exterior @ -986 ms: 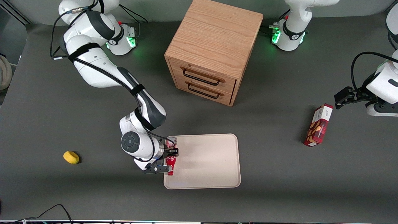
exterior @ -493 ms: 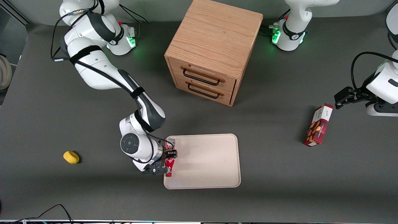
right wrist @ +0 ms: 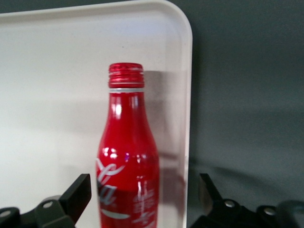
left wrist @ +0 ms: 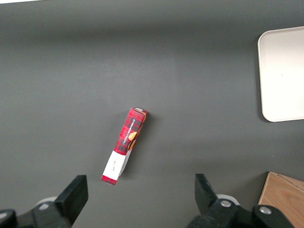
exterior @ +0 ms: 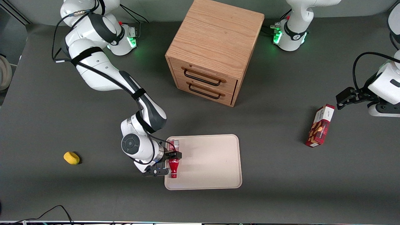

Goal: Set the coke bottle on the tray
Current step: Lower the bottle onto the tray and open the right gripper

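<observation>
**One bottle, one tray**

One coke bottle lies on the single tray, along its edge toward the working arm. The tool, wrist bent low over the worktop, has its fingers spread, clear of the bottle.

We see a dark grey matte table under even light, with soft shadows on it. A light wooden cabinet stands on its part farther from the front camera, both drawers shut, each with a dark bar handle. A black cable curls at the near edge.
</observation>
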`<state>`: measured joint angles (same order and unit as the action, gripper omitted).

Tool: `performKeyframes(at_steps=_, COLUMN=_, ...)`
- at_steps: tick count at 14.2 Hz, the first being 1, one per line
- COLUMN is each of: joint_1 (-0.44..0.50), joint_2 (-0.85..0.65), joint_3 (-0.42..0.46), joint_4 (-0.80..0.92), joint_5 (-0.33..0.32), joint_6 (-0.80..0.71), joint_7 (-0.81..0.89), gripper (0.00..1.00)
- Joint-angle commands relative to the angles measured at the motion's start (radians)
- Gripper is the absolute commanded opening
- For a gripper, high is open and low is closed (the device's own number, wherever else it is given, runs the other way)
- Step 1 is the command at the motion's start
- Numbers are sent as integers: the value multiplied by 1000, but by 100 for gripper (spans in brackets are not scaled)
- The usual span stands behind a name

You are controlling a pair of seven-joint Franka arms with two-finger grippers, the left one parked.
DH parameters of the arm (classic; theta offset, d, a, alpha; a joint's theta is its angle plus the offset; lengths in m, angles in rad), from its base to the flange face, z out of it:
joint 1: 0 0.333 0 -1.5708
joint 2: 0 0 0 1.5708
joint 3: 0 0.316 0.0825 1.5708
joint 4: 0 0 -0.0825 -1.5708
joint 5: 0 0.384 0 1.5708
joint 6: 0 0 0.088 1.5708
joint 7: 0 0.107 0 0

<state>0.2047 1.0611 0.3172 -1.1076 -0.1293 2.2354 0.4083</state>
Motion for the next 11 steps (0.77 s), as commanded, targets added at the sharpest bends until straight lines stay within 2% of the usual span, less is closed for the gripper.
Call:
performKeyframes(at_steps=1, joint_1=19, joint_2=14, joint_3=-20, joint_4=29, joint_5=22, joint_6=4, joint_7=-23, gripper=100)
performKeyframes(at_steps=11, joint_1=25, joint_2=-4, joint_3=-18, joint_4=29, joint_5=20, joint_6=-8, joint_7=-16, gripper=100)
